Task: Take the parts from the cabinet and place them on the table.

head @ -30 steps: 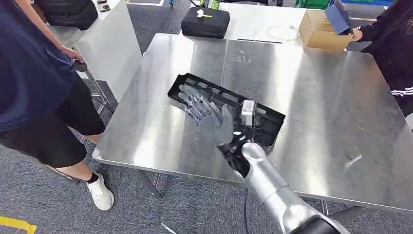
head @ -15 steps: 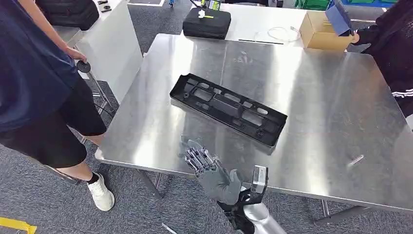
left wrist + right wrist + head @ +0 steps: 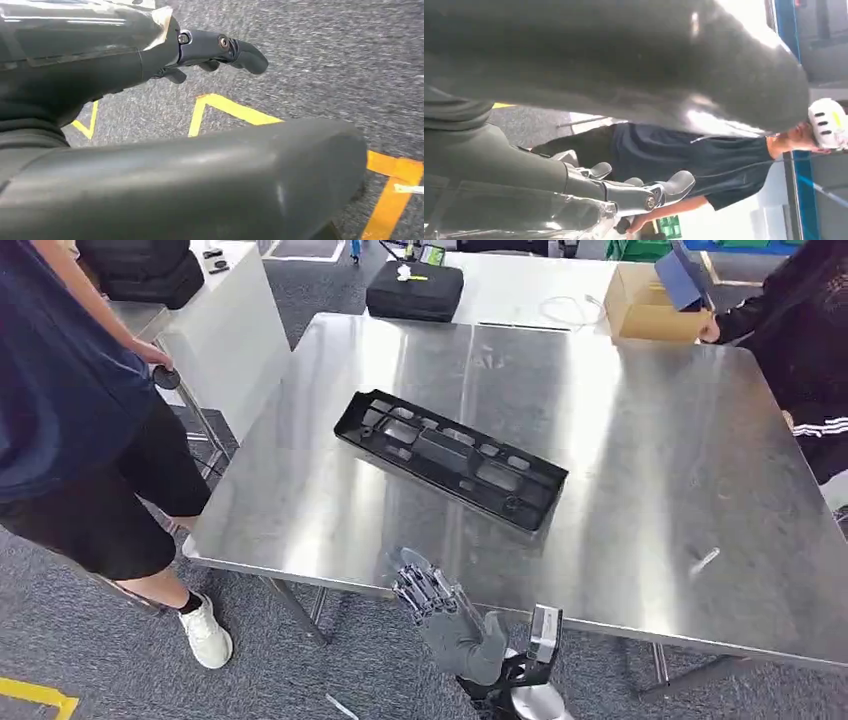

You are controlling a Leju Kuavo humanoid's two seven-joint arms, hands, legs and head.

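in the head view the black part [image 3: 450,460] lies flat on the steel table [image 3: 650,440], apart from the right hand [image 3: 450,615], which hangs off the near edge, fingers spread and holding nothing. in the left wrist view the left hand [image 3: 200,47] hangs over grey floor [image 3: 325,60], grasping nothing; the right wrist view shows the right hand's fingers [image 3: 664,187] apart, so this part looks delivered, and whether more wait in the cabinet i cannot tell.

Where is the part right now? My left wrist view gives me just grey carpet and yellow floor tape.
Observer: The black part lies flat on the steel table, with no hand on it.
Operator: And the right hand?
Observer: The right hand is by the table's near edge, fingers spread, holding nothing.
Operator: Is anyone close by?
Observer: A person in a dark shirt stands at the table's left side.
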